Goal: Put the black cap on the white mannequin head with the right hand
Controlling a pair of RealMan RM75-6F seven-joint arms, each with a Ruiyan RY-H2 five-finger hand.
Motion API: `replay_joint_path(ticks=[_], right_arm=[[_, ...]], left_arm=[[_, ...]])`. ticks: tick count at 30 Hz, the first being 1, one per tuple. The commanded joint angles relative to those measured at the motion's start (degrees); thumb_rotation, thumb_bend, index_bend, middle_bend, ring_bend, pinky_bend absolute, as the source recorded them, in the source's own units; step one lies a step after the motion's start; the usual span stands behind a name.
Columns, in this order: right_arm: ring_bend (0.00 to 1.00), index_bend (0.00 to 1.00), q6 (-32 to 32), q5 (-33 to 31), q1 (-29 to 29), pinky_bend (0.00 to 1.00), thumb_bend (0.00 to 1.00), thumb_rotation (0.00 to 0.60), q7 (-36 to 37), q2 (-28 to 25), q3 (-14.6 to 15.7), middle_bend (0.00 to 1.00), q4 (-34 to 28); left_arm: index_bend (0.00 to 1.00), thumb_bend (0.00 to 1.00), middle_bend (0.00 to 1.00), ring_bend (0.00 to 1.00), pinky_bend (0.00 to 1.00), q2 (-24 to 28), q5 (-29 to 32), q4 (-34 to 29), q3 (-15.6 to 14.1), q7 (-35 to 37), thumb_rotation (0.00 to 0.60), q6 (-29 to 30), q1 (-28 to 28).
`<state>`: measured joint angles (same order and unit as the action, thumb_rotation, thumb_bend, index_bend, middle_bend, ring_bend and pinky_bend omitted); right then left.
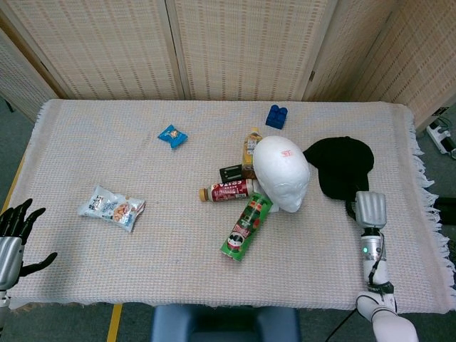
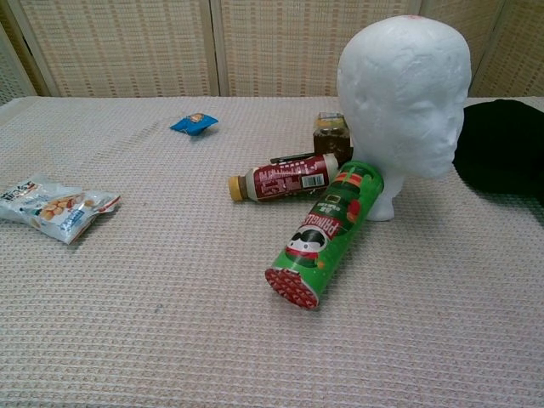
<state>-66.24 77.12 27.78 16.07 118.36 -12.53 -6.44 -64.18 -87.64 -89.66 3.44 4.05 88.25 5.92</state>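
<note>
The white mannequin head point(image 1: 283, 173) stands right of the table's middle, face toward the front; the chest view shows it point(image 2: 404, 93) large at upper right. The black cap point(image 1: 342, 164) sits just right of it, seen in the chest view point(image 2: 501, 144) at the right border, partly raised off the cloth. My right hand point(image 1: 370, 209) holds the cap's near edge, its fingers hidden under the back of the hand. My left hand point(image 1: 13, 239) hovers off the front left corner, fingers spread, holding nothing.
A green chip can point(image 1: 246, 226) leans against the head's base. A red-labelled bottle point(image 1: 226, 191), a yellow bottle point(image 1: 250, 146) and a small black item point(image 1: 230, 172) lie left of it. A blue block point(image 1: 277, 115), blue packet point(image 1: 172, 135) and snack bag point(image 1: 111, 207) lie farther off.
</note>
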Motion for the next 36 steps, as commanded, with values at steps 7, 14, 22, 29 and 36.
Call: replay_joint_path(ticks=[7,14,22,29,36], right_arm=[[1.00,0.85,-5.4,-1.4,0.5,1.00,0.45,0.600,5.2,0.1,-1.8,1.00,-0.1],[1.00,0.92,-11.1,-4.4,2.3,1.00,0.45,0.600,9.0,-0.8,-5.4,1.00,-0.6],[1.00,0.96,-14.5,-6.5,3.5,1.00,0.45,0.600,9.8,-2.8,-7.9,1.00,-1.2],[1.00,0.98,-17.2,-7.8,5.3,1.00,0.44,0.600,9.6,-4.9,-9.6,1.00,-1.9],[1.00,0.99,-20.1,-9.4,9.4,1.00,0.44,0.600,8.3,-7.9,-12.1,1.00,-3.0]], left_arm=[[0.18,0.19,0.00,0.00,0.08,0.2,-0.1,-0.1,0.1,-0.1,0.600,0.5,-0.2],[0.18,0.19,0.00,0.00,0.08,0.6,-0.4,-0.4,0.1,0.6,0.600,1.0,-0.5],[0.18,0.19,0.00,0.00,0.08,1.0,-1.0,-0.6,-0.1,1.0,0.600,1.3,-0.7],[0.17,0.19,0.00,0.00,0.08,0.9,-1.1,-0.7,-0.3,0.8,0.600,1.0,-0.7],[0.18,0.19,0.00,0.00,0.08,1.0,-1.2,-0.9,-0.4,1.1,0.600,0.8,-0.6]])
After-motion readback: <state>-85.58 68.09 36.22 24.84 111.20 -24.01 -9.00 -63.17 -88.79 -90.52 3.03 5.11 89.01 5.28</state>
